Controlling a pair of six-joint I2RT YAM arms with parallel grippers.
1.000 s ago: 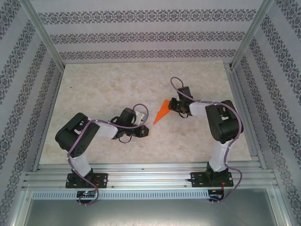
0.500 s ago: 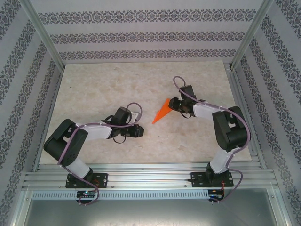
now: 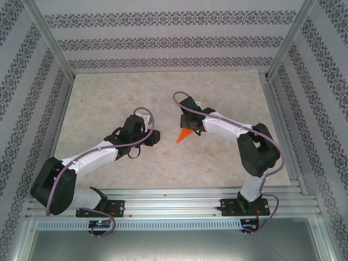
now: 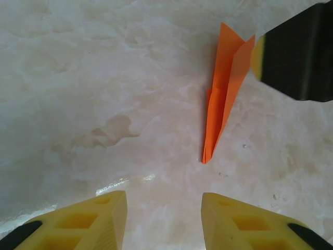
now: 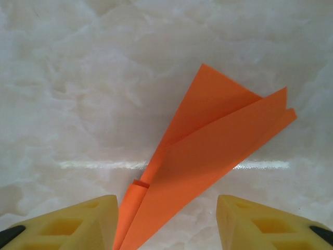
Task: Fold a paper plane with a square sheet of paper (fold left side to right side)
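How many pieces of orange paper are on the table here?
1. The paper plane lies near the middle of the table, its pointed tip toward the left arm. Its wide end sits partly under the right arm, which could hide a scrap.

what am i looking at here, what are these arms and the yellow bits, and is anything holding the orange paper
These are two robot arms bolted at the near edge of a marble-look table. One picture comes from a fixed camera above and behind them. The other two come from small cameras on each wrist, looking out past that arm's own yellow fingers. Each arm ends in a two-finger grasping part: the left end effector and the right end effector. On the table lies one orange paper plane, a narrow folded wedge. Nothing holds it. Both end effectors are open. The left one is apart from the plane, while the right one's spread fingers are above the table near the plane.
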